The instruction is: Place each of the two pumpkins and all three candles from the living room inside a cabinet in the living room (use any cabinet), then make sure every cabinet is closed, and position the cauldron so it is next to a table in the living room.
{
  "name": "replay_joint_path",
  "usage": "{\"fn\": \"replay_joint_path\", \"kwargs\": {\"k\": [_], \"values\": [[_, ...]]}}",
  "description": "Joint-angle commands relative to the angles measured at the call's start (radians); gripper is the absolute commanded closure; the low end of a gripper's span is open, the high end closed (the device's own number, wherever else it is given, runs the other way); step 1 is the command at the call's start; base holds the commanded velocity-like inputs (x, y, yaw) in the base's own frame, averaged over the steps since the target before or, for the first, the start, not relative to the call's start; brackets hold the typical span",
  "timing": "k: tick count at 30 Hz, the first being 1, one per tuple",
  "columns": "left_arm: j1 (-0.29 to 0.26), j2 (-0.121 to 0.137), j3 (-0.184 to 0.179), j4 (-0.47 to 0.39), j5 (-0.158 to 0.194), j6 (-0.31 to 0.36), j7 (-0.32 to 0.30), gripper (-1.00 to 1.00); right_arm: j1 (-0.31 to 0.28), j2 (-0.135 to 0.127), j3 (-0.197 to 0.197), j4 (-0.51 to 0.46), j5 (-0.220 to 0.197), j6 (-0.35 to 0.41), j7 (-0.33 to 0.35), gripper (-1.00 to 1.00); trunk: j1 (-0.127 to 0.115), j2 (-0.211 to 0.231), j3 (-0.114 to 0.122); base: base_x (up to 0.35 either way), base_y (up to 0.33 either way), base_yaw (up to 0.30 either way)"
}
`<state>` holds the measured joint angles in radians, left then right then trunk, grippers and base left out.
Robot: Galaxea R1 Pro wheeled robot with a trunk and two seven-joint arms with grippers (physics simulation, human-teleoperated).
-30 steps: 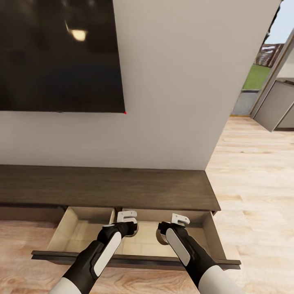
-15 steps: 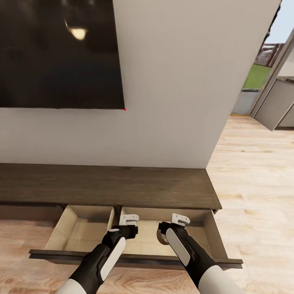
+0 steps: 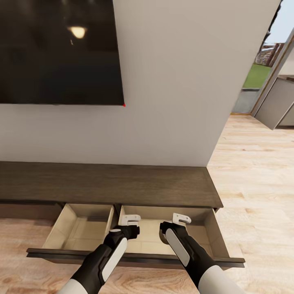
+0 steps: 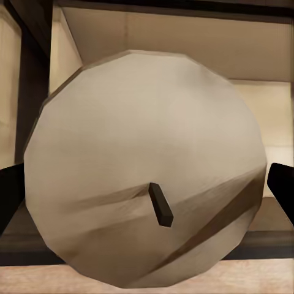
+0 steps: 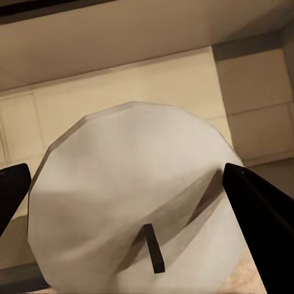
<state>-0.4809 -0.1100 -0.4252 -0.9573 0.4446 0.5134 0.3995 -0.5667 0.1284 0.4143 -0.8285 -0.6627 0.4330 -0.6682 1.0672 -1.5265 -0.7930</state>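
**Both grippers hold candles over the open cabinet drawer**

A dark TV (image 3: 61, 51) fills the upper left of the head view, mounted on a pale wall (image 3: 175, 81). Below it the long dark-brown cabinet (image 3: 106, 183) runs across the middle of the frame, its wide drawer (image 3: 81, 228) pulled out toward the lower edge, with a pale interior split by a divider.

Lower centre-left, the left gripper (image 3: 129, 227) hangs over the drawer just right of that divider. In the left wrist view its dark fingers (image 4: 11, 193) are clamped on either side of a grey-beige candle (image 4: 144, 165), whose round end with a short dark wick faces the camera.

Just to its right, the right gripper (image 3: 171, 228) sits over the drawer's right compartment. In the right wrist view its fingers (image 5: 257, 208) pinch a second candle (image 5: 131, 208), wick end toward the camera, above the drawer floor.

At the far right, light wood floor (image 3: 257, 171) leads to an open doorway (image 3: 261, 69) showing grass.
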Motion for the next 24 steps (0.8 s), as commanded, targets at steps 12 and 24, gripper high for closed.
{"fn": "replay_joint_path", "kwargs": {"k": [12, 24], "values": [[-0.001, -0.013, -0.05, -0.001, 0.011, -0.009, 0.072, 1.0, -0.001, 0.0, 0.003, -0.001, -0.005, 0.003, -0.007, 1.0, 0.046, -0.085, -0.038, 0.0, 0.0, 0.0], [-0.001, -0.014, -0.063, -0.001, 0.012, -0.036, 0.091, 1.0, -0.001, -0.001, 0.003, -0.001, -0.006, 0.003, -0.008, 1.0, 0.092, -0.169, -0.076, 0.0, 0.0, 0.0]]}}
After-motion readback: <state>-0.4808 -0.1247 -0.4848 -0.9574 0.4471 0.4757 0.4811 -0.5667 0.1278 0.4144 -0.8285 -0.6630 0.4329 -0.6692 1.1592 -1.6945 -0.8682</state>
